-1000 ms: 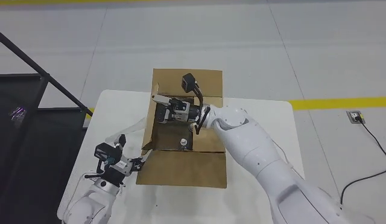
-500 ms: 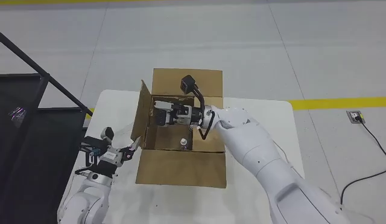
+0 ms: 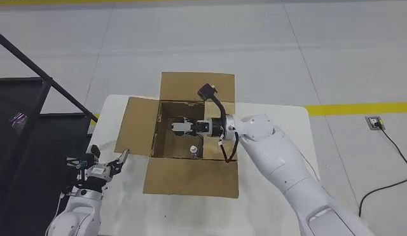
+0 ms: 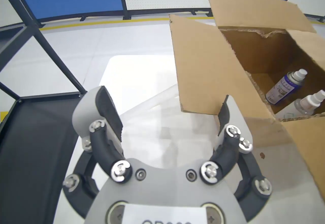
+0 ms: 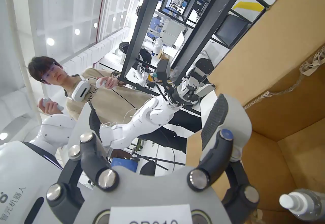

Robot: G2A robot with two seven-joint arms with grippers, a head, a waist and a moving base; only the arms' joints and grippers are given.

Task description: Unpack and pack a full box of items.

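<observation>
At the near left of the table (image 3: 137, 204), the left gripper (image 4: 163, 98) hovered with its fingers apart, holding nothing, just beside the cardboard box (image 3: 191, 177). The box's left flap (image 3: 135, 124) was folded outward. Two spray bottles (image 4: 287, 85) sat inside, by the near wall. Just beyond them, in the box's opening, the right gripper (image 5: 155, 105) hung with its fingers spread, empty.

Arms (image 3: 280, 156) glossy white, rounded shells. Black cable (image 3: 215, 102) at right wrist. Left gripper (image 4: 163, 98), right gripper (image 5: 156, 105): grey plate, black links, silver screws (image 4: 119, 170), pale fingers (image 4: 83, 110), ribbed black pads (image 4: 111, 110).
</observation>
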